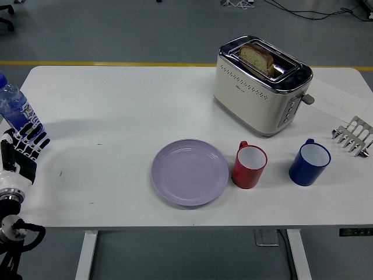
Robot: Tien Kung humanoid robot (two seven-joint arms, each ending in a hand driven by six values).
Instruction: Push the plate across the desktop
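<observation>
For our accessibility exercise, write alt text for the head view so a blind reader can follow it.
A lilac plate sits untouched near the front of a white table, beside a red mug and blue mug. The robot's left hand hovers open at the far left edge by a water bottle. Behind stands a toaster holding bread.

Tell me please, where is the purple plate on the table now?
In the head view the purple plate lies near the table's front edge, about the middle, just left of the red mug and far right of the left hand.
</observation>
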